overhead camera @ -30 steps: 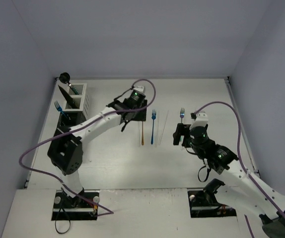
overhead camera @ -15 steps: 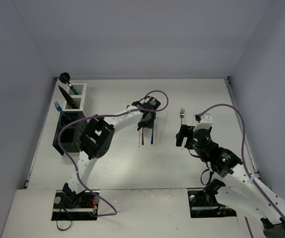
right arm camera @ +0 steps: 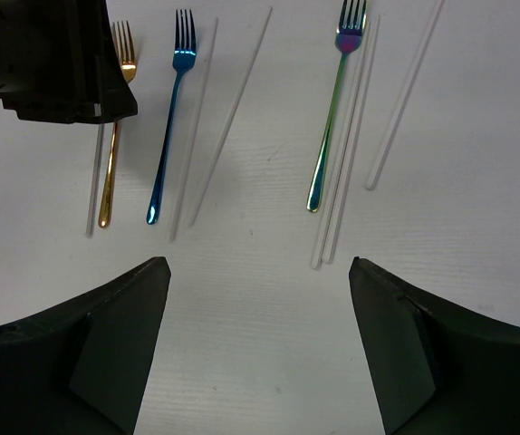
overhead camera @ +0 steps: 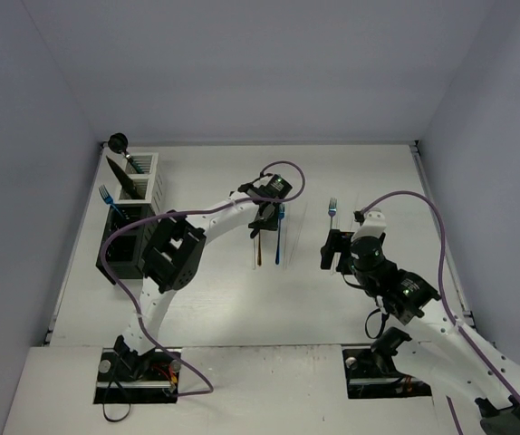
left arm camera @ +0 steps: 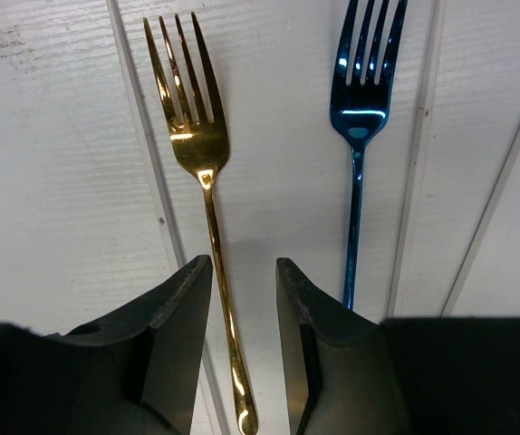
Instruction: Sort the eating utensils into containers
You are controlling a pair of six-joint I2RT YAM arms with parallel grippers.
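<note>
A gold fork (left arm camera: 201, 163) and a blue fork (left arm camera: 358, 136) lie side by side on the white table, with pale chopsticks (left arm camera: 142, 136) on either side of them. My left gripper (left arm camera: 242, 281) is open, low over the table, its jaws on either side of the gold fork's handle without gripping it. In the top view it (overhead camera: 264, 222) sits over the gold fork (overhead camera: 257, 252) beside the blue fork (overhead camera: 278, 243). My right gripper (right arm camera: 258, 265) is wide open and empty, short of a teal fork (right arm camera: 332, 109) and chopsticks (right arm camera: 351, 154). The caddies (overhead camera: 138, 181) stand at the far left.
The white caddy holds dark utensils; a blue fork (overhead camera: 106, 194) sticks out of a black caddy (overhead camera: 122, 240). The left gripper's black body (right arm camera: 52, 63) fills the upper left of the right wrist view. Grey walls close in the table.
My left arm has come down around the gold fork's handle. The right gripper has barely moved.
</note>
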